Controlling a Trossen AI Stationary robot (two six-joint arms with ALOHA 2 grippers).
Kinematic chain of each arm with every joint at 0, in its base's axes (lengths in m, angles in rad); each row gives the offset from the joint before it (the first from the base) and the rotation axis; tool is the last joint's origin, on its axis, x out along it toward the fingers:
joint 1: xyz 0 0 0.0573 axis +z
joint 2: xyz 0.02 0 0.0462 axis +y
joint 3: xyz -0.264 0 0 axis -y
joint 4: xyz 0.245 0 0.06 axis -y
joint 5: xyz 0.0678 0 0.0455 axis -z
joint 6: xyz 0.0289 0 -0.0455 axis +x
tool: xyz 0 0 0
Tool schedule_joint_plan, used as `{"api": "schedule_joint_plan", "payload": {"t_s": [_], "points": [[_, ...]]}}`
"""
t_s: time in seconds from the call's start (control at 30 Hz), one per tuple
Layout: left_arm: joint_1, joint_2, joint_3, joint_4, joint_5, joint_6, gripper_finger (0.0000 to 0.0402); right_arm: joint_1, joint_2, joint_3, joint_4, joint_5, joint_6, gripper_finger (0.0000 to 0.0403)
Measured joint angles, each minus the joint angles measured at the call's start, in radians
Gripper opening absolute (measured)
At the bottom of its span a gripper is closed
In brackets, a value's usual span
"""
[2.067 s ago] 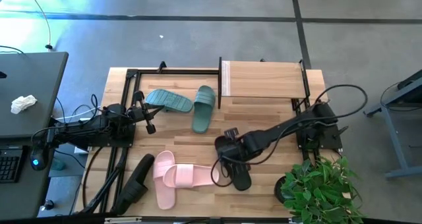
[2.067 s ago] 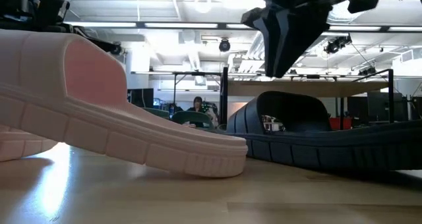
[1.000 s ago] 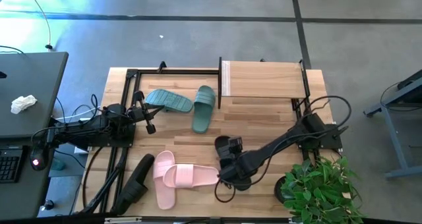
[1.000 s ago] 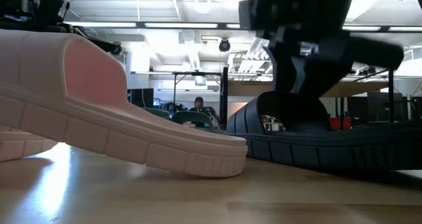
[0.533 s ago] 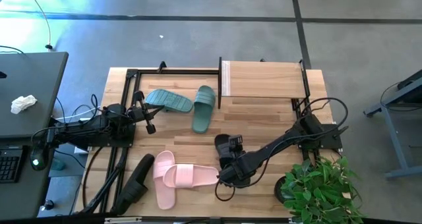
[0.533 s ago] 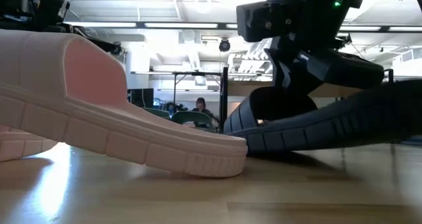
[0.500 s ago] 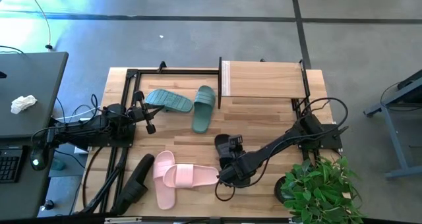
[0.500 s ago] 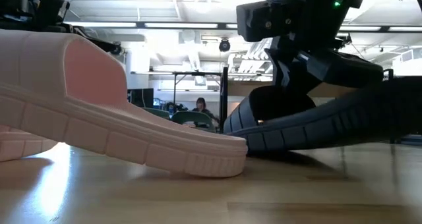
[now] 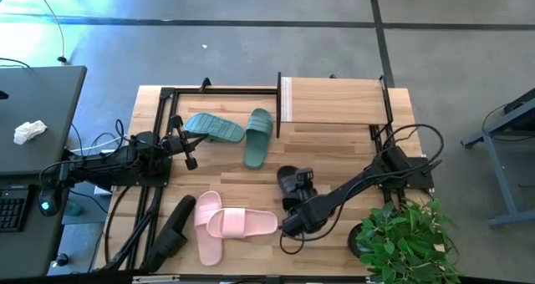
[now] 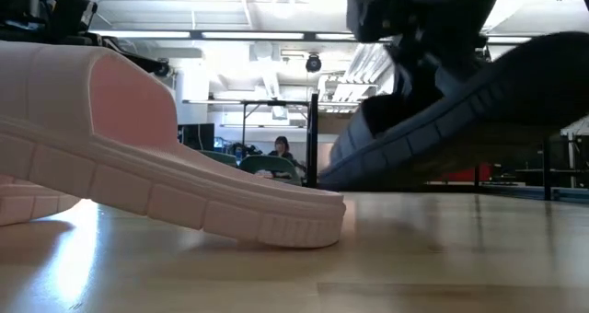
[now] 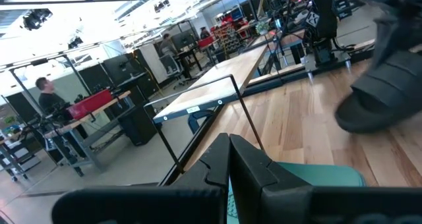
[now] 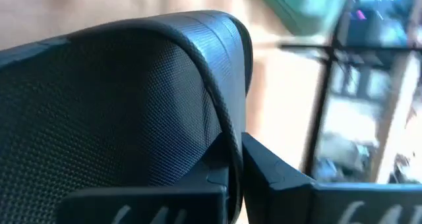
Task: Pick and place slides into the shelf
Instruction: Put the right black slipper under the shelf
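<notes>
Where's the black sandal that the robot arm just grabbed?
The black slide hangs tilted above the table in the right gripper, toward the front right in the high view, just right of the pink slides and in front of the shelf.

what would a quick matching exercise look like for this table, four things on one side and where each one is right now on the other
Things:
1. black rubber slide sandal
2. two pale pink rubber slide sandals
3. two teal-green rubber slide sandals
4. light wooden shelf top board

States:
A. lying on the table near the left hand
B. bare, nothing resting on it
C. gripped by the right hand and tilted up off the table
D. crossed over each other at the front of the table

Pairs: 1-C, 2-D, 3-A, 4-B
</notes>
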Motion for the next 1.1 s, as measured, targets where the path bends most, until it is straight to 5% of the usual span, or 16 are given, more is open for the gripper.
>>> {"api": "schedule_joint_plan", "payload": {"t_s": [0.13, 0.47, 0.9, 1.1], "points": [[0.0, 0.0, 0.0, 0.0, 0.0, 0.0, 0.0001, -0.002, -0.002, 0.045, -0.223, 0.041, 0.165, 0.0001], [0.0, 0.0, 0.0, 0.0, 0.001, 0.0, 0.0001, -0.074, -0.044, -0.039, -0.23, 0.039, 0.261, 0.0001], [0.0, 0.002, 0.0, -0.002, 0.004, 0.0, 0.0001, -0.175, -0.068, -0.437, -0.225, 0.087, 0.56, 0.0], [0.0, 0.002, 0.0, -0.001, 0.004, 0.0, 0.0001, -0.187, -0.124, -0.641, -0.019, 0.099, 0.613, 0.0]]}}
